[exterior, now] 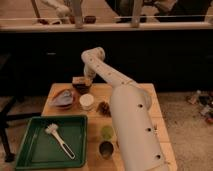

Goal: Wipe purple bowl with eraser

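Observation:
The purple bowl (pixel 82 89), small and almost black, sits at the far side of the wooden table (pixel 140 92), just behind the white cup (pixel 86 101). The tan-brown eraser (pixel 81 80) lies across the bowl's top. My gripper (pixel 86 76) comes down from the white arm (pixel 107 72) and is shut on the eraser, holding it against the bowl's rim. The bowl's inside is hidden by the eraser.
A reddish-brown bowl with grey-blue inside (pixel 62 97) sits left of the cup. A green tray (pixel 30 150) at the front left holds a white long-handled brush (pixel 61 140). A brown object (pixel 104 108), a green cup (pixel 107 131) and a metal cup (pixel 105 148) stand beside my arm.

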Robot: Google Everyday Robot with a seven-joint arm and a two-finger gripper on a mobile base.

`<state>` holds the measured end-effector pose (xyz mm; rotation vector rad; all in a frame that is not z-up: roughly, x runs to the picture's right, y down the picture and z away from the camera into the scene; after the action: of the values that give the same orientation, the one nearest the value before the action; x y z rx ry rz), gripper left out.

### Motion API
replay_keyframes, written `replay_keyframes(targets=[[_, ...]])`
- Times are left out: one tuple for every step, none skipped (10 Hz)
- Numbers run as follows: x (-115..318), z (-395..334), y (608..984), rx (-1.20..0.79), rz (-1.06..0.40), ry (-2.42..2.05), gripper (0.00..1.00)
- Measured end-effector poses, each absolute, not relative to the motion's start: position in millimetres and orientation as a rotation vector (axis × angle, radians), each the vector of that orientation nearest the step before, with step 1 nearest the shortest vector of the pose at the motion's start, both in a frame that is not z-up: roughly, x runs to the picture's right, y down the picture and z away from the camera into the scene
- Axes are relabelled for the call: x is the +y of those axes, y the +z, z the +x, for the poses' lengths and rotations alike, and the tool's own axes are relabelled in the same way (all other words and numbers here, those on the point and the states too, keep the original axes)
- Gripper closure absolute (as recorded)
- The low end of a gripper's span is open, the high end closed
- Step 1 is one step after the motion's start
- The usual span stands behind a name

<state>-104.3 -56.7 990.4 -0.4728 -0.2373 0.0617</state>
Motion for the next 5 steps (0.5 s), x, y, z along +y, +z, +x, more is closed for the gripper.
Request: replay_keyframes(targets=[[-50.5, -100.8, 997.2, -0.233, -0.488, 0.067, 1.0], [-47.7, -101.0, 999.6, -0.233, -0.499, 0.068, 1.0], [-45.6, -100.2, 1000.9, -0.23, -0.507, 0.068, 1.0], [-43.5, -96.6, 1001.4, -0.222, -0.515, 0.068, 1.0], [-42.6, -94.9, 999.2, -0.216, -0.521, 0.063, 1.0]])
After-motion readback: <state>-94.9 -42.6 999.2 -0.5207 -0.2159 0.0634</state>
